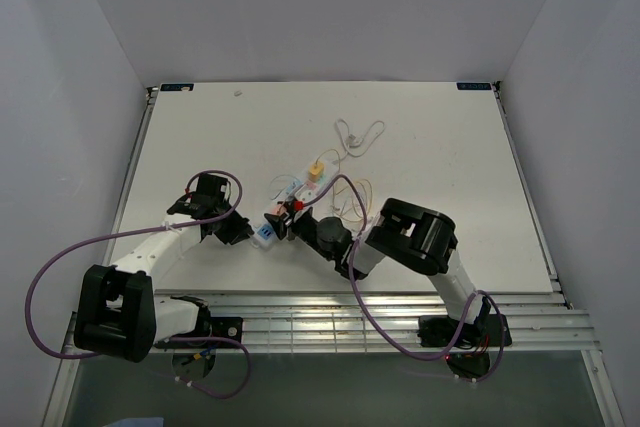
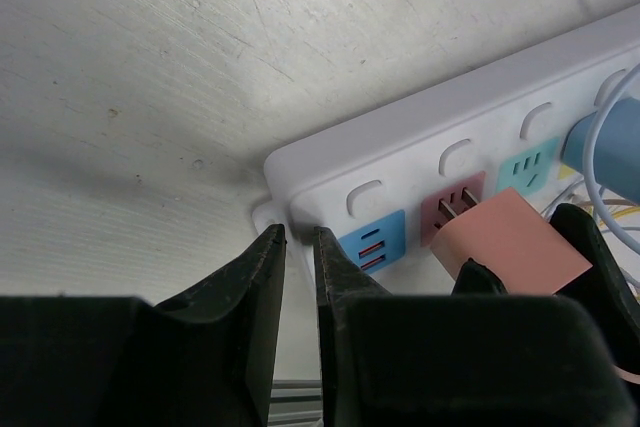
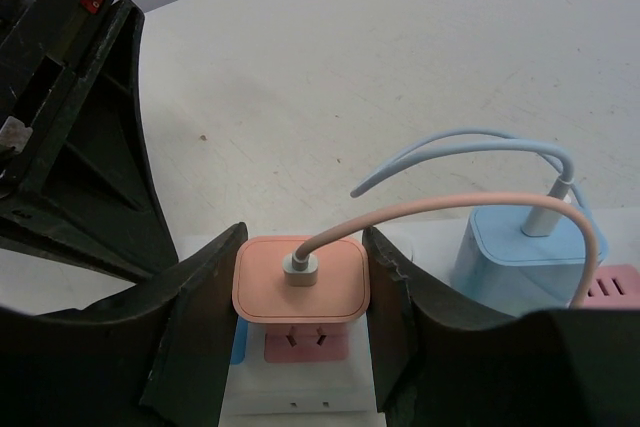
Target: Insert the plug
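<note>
- Left end effector [image 2: 297, 242] is sitting at the near-left end of the power strip [image 2: 420, 137], fingers almost together. It looks clenched on that end, bracing the strip on the surface [image 1: 450, 127].
- Right end effector [image 3: 303, 245] is grasping the pink plug [image 3: 300, 287] by its two sides, with the cord coming out of the plug's back.
- The plug is hanging right over the pink socket [image 2: 452, 209], second from the near end. Prongs are showing in the left wrist view, tips at the slots, body not seated.
- The strip's long axis is running near-left to far-right. I'm reading the push as straight into the socket face, with the right arm doing it.
- The blue plug [image 3: 520, 247] is sitting farther along the strip.
- Loose cables [image 1: 352, 135] are lying beyond the far end.
</note>
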Tool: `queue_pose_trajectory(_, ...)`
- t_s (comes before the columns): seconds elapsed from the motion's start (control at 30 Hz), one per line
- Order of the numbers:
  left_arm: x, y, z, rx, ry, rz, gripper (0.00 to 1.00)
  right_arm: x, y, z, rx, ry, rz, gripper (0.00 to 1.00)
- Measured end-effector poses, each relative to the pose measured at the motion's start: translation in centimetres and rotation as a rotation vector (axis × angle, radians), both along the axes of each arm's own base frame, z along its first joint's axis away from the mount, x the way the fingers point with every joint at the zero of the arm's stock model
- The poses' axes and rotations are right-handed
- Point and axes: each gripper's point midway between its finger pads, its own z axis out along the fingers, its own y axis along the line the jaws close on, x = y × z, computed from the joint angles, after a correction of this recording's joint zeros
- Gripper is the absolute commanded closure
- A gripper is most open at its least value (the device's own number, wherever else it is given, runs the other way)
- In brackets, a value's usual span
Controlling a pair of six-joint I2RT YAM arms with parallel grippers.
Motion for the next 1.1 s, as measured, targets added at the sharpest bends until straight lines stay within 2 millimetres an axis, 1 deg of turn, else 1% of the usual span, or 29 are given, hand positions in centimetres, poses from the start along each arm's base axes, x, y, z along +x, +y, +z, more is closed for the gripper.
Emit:
queue_pose_trajectory(0.07,0.0,0.0,0.0,0.000,0.000,0.000,0.71,0.1,0.3,0.0,-0.009,-0.002,-0.007,0.92)
queue_pose_trajectory(0.23,0.2,0.3,0.0,0.008,-0.004,0.009,0.71,0.5,1.8,0.1,-0.052,-0.001,-0.003,0.92)
queue_pose_trajectory(0.37,0.2,0.4,0.0,0.011,-0.005,0.010,0.71,0.6,2.0,0.0,-0.068,0.005,-0.003,0.92)
queue_pose_trajectory(0.47,0.2,0.4,0.0,0.012,-0.005,0.012,0.71,1.0,2.7,0.0,-0.092,0.012,-0.002,0.92)
queue_pose_trajectory(0.7,0.2,0.4,0.0,0.012,-0.004,0.012,0.72,1.5,3.4,-0.4,-0.142,0.032,0.013,0.92)
queue_pose_trajectory(0.8,0.2,0.4,0.0,0.010,-0.002,0.011,0.72,1.4,3.2,-0.7,-0.141,0.041,0.019,0.92)
queue_pose_trajectory(1.1,-0.4,0.0,0.0,-0.008,0.020,-0.001,0.72,0.3,1.6,-0.6,-0.057,0.032,0.020,0.92)
